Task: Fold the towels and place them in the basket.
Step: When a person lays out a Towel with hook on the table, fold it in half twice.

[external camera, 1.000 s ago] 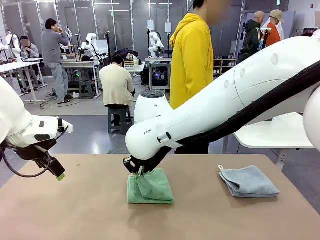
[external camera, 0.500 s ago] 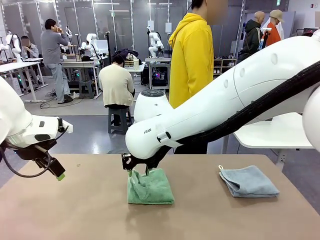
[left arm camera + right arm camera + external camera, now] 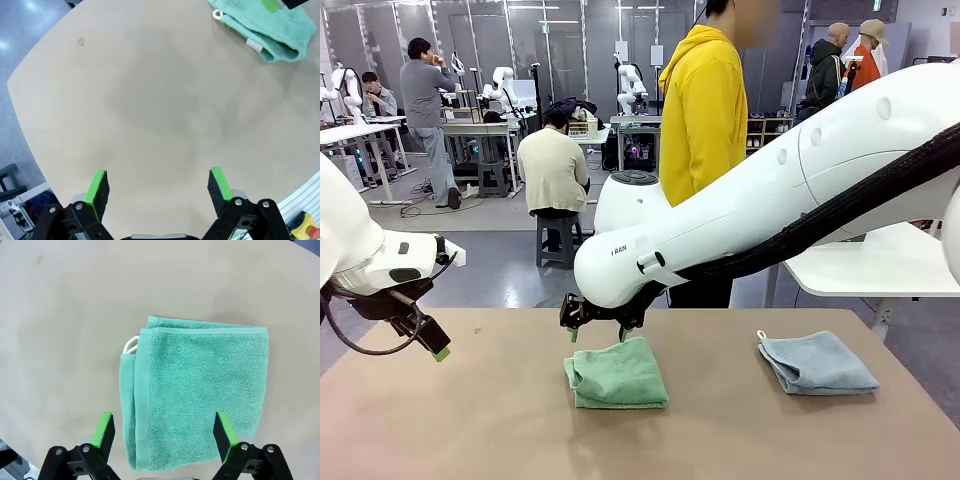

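Note:
A folded green towel (image 3: 617, 374) lies flat near the middle of the table, also seen from above in the right wrist view (image 3: 195, 390) and at the top right of the left wrist view (image 3: 267, 27). My right gripper (image 3: 596, 333) hangs open just above its far edge, fingers (image 3: 104, 430) spread wide with nothing between them. A folded blue-grey towel (image 3: 817, 363) rests at the right of the table. My left gripper (image 3: 438, 352) hovers open over the table's left side, its pads (image 3: 98, 186) apart above bare tabletop. The basket is out of view.
A person in a yellow hoodie (image 3: 705, 120) stands at the far side of the brown table (image 3: 470, 430). A white side table (image 3: 880, 262) stands at the right. Bare tabletop lies between the two towels and in front of them.
My right gripper opened and rose off the green towel, which now lies flat with its fold settled. The left arm has stayed still.

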Motion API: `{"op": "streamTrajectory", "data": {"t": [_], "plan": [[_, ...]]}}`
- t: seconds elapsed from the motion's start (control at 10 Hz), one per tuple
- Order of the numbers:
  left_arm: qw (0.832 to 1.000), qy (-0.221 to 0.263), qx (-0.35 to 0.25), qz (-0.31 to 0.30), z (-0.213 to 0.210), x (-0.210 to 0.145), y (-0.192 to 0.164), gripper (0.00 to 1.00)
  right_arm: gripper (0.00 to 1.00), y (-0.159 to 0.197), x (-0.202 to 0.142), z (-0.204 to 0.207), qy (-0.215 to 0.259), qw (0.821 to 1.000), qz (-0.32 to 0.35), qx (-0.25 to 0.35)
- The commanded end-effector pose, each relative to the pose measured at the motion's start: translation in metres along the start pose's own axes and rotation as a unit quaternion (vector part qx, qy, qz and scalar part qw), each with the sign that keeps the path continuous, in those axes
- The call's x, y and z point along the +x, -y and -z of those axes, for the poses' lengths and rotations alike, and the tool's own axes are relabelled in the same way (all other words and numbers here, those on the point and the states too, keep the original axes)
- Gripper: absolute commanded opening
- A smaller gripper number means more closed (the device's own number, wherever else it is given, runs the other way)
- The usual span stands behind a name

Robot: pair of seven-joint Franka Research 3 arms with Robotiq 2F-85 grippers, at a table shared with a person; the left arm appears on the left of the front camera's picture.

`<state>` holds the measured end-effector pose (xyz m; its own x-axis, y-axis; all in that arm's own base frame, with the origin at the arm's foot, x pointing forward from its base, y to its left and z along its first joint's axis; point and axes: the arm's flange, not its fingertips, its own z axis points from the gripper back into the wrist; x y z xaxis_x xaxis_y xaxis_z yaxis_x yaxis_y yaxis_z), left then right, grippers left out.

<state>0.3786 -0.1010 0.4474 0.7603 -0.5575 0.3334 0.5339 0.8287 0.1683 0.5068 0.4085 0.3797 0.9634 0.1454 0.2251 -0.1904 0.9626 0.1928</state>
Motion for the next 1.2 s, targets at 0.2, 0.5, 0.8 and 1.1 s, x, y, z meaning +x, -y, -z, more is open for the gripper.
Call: {"op": "streamTrajectory", "data": {"t": [0.2, 0.5, 0.8, 1.1], "plan": [[1.0, -0.001, 0.005, -0.001, -0.001, 0.0, 0.001, 1.0, 1.0, 0.0, 0.0, 0.0, 0.0, 1.0, 0.0, 0.0], [1.0, -0.001, 0.005, -0.001, -0.001, 0.0, 0.001, 1.0, 1.0, 0.0, 0.0, 0.0, 0.0, 1.0, 0.0, 0.0], [1.0, -0.001, 0.005, -0.001, -0.001, 0.0, 0.001, 1.0, 1.0, 0.0, 0.0, 0.0, 0.0, 1.0, 0.0, 0.0], [1.0, -0.001, 0.005, -0.001, -0.001, 0.0, 0.001, 1.0, 1.0, 0.0, 0.0, 0.0, 0.0, 1.0, 0.0, 0.0]]}}
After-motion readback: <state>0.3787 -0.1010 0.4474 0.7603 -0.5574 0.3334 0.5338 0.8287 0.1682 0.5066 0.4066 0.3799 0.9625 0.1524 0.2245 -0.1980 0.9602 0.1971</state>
